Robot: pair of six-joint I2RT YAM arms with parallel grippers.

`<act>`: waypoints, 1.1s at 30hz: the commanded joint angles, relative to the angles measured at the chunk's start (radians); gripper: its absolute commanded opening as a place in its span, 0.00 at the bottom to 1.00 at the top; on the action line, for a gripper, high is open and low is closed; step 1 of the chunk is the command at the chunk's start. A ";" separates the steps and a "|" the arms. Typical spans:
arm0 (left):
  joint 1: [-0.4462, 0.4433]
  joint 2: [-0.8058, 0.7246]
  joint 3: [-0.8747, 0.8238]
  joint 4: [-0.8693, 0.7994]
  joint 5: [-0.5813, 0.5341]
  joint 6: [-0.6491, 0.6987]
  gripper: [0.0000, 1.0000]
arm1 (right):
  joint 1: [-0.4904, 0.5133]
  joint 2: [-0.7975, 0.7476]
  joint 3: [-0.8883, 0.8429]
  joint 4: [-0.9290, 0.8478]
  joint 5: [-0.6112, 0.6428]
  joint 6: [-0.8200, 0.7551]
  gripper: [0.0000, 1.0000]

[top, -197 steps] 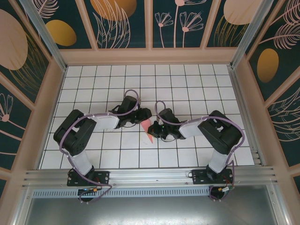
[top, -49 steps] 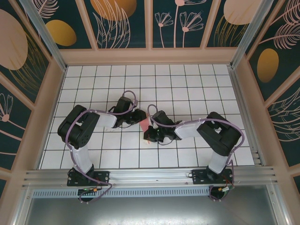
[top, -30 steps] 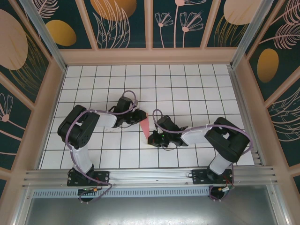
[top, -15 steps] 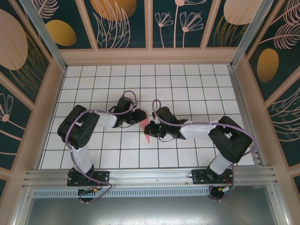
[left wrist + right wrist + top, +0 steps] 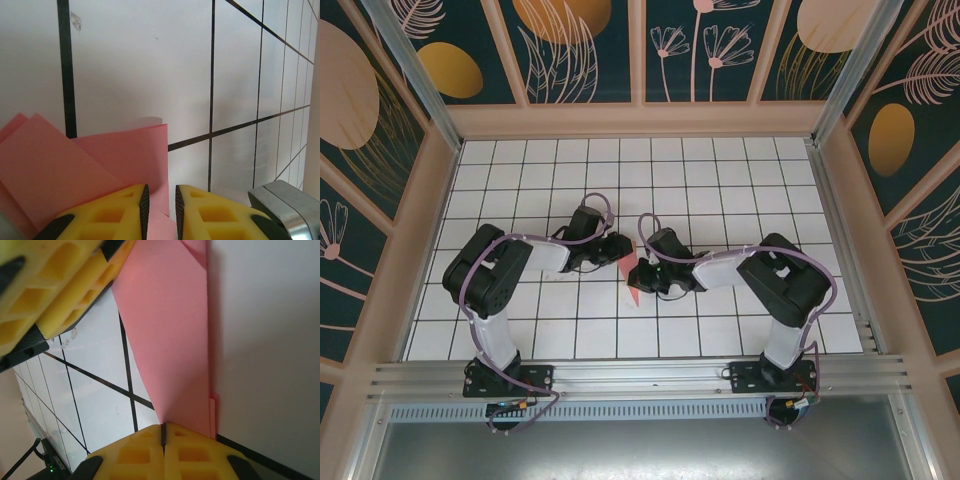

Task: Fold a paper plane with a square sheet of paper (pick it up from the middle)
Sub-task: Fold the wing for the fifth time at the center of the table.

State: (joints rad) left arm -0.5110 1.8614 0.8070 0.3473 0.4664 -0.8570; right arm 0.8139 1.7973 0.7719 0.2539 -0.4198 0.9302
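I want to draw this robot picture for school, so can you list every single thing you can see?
pink paper: one, salmon pink, folded, middle of the table, held by the right gripper
table: one, white tiles with black lines, under everything
walls: dark teal with orange and pink plant drawings, on the far, left and right sides
metal rail: one, silver, along the near edge
left arm: one, black and white, near left
right arm: one, black and white, near right
left gripper: yellow fingers, partly open at the pink paper
right gripper: yellow fingers, shut on the pink paper

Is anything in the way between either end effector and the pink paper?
Nothing visible. The left end effector is partly open at the pink paper and the right end effector is closed on the paper itself.
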 commanded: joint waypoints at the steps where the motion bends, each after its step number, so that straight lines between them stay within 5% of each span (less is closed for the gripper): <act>1: 0.011 0.025 -0.025 -0.119 -0.097 0.032 0.25 | -0.005 0.045 -0.018 -0.001 0.009 0.002 0.07; 33: 0.075 0.023 0.046 -0.152 -0.107 0.075 0.33 | -0.001 0.064 -0.129 0.002 0.015 0.009 0.00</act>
State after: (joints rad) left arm -0.4927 1.8606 0.8501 0.2672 0.4702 -0.8383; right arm 0.8101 1.8030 0.6952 0.4133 -0.4355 0.9340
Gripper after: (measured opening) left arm 0.322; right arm 0.060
